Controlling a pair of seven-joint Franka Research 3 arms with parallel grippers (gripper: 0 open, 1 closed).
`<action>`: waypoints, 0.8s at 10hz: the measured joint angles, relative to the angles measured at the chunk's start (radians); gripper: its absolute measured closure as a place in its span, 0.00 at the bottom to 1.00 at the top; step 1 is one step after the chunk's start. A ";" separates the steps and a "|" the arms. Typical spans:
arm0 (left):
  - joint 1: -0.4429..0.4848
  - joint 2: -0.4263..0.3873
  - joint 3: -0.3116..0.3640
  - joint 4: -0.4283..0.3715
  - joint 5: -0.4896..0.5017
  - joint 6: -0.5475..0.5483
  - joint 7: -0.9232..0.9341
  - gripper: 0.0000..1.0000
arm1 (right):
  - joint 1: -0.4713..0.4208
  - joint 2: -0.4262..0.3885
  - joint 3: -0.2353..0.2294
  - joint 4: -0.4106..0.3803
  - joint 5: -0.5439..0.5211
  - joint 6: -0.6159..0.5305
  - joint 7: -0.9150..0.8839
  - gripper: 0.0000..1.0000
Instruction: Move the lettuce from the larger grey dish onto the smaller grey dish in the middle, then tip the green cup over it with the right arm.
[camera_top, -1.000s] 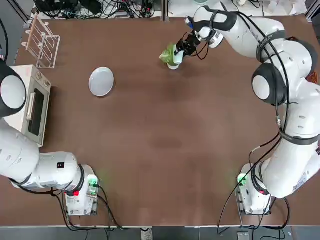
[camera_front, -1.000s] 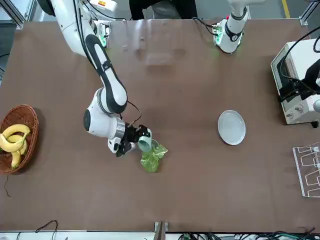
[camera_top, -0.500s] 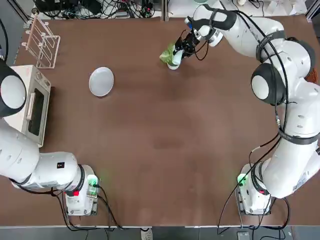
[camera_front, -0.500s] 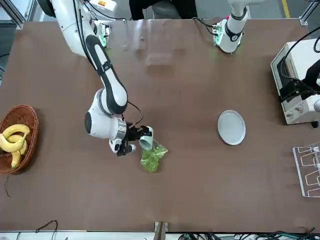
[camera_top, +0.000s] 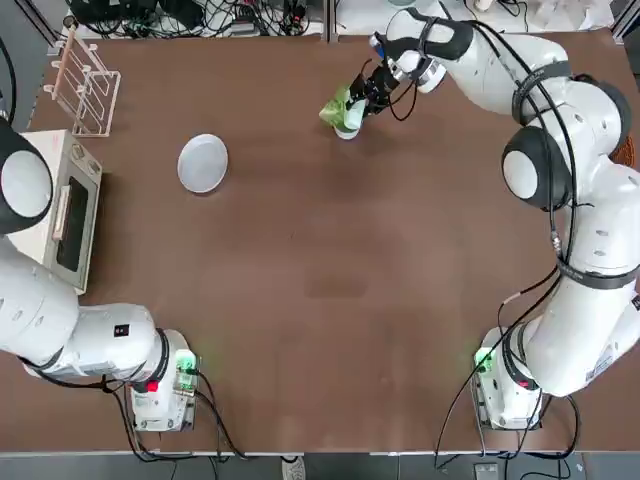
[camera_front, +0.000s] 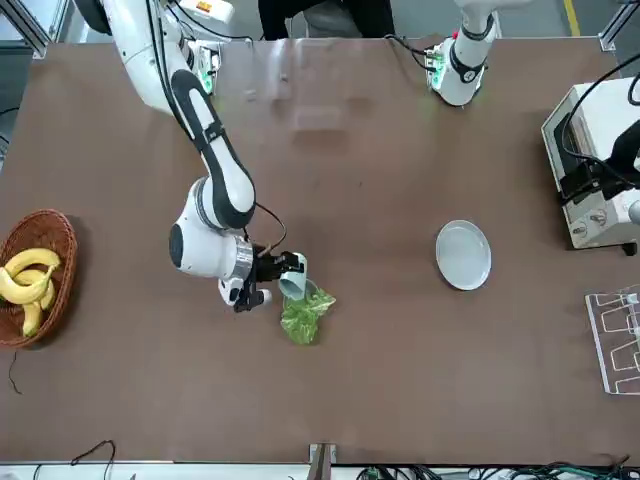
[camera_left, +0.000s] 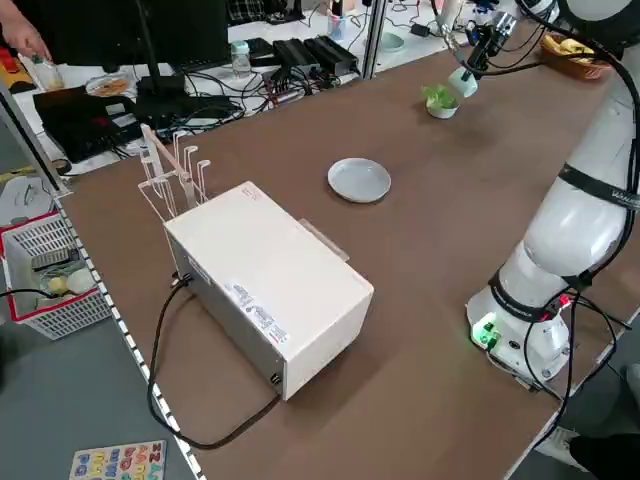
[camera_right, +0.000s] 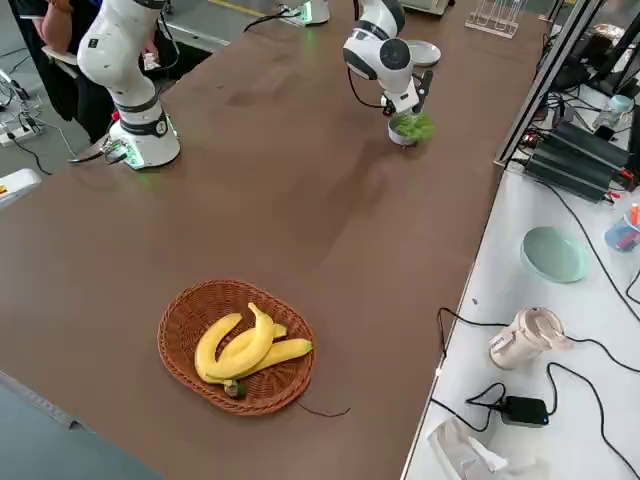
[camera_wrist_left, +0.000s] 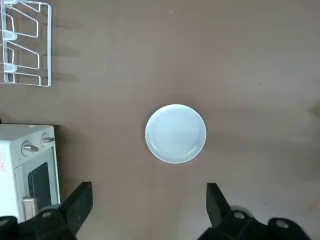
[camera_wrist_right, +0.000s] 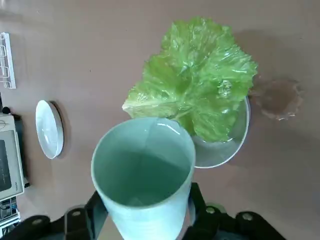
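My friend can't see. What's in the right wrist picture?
The right gripper holds a green cup, tilted toward lettuce that sits in a small grey bowl on a brown table. A grey plate lies farther off.

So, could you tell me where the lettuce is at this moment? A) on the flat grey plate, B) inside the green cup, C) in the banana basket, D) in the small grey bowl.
D: the lettuce lies in the small bowl, with the cup in the right gripper tilted beside it; the plate is bare.
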 joint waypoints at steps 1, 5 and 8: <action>0.000 0.000 0.000 0.000 0.000 0.001 0.000 0.00 | 0.000 0.001 0.000 0.000 -0.004 -0.001 -0.001 0.32; 0.000 0.000 0.000 0.000 0.000 0.004 0.000 0.00 | 0.009 0.010 0.000 0.000 -0.019 -0.004 -0.009 0.32; 0.000 0.000 0.000 0.000 0.000 0.005 0.000 0.00 | 0.012 0.011 0.000 0.000 -0.019 -0.012 0.005 0.32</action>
